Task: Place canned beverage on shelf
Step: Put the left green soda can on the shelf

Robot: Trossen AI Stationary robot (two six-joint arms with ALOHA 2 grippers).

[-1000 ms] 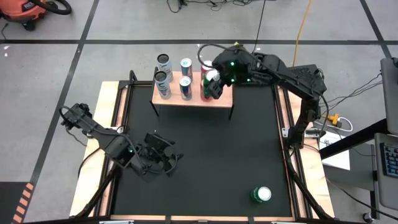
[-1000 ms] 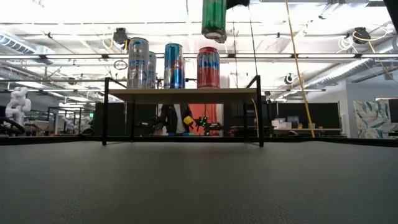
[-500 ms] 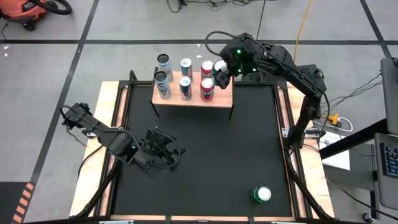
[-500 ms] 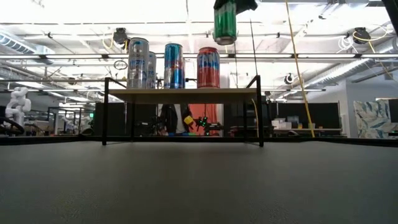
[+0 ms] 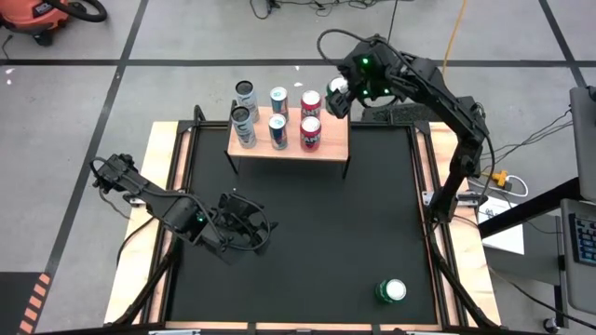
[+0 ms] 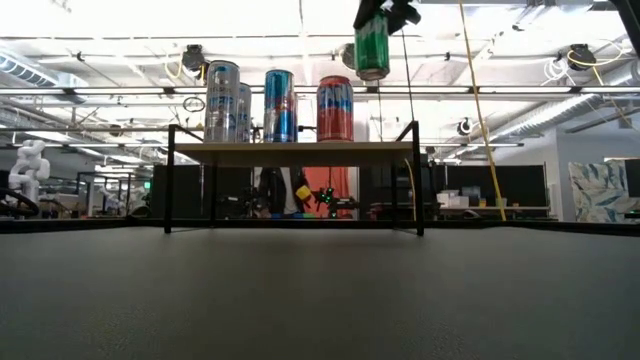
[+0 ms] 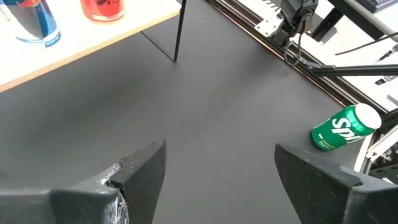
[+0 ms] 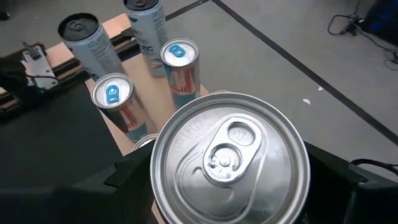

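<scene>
Cans are already stood on the shelf, while a green can is held clamped by the right gripper above its back right corner, placement pending; the left gripper, fingers spread and empty, is kept well in front of the shelf.

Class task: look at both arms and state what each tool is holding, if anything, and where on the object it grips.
The right tool holds a green can by its sides near the top, above the shelf. The left tool is open and holds nothing.

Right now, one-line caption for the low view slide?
Right gripper holds a green can above the shelf, to the right of the cans already standing on it.
</scene>
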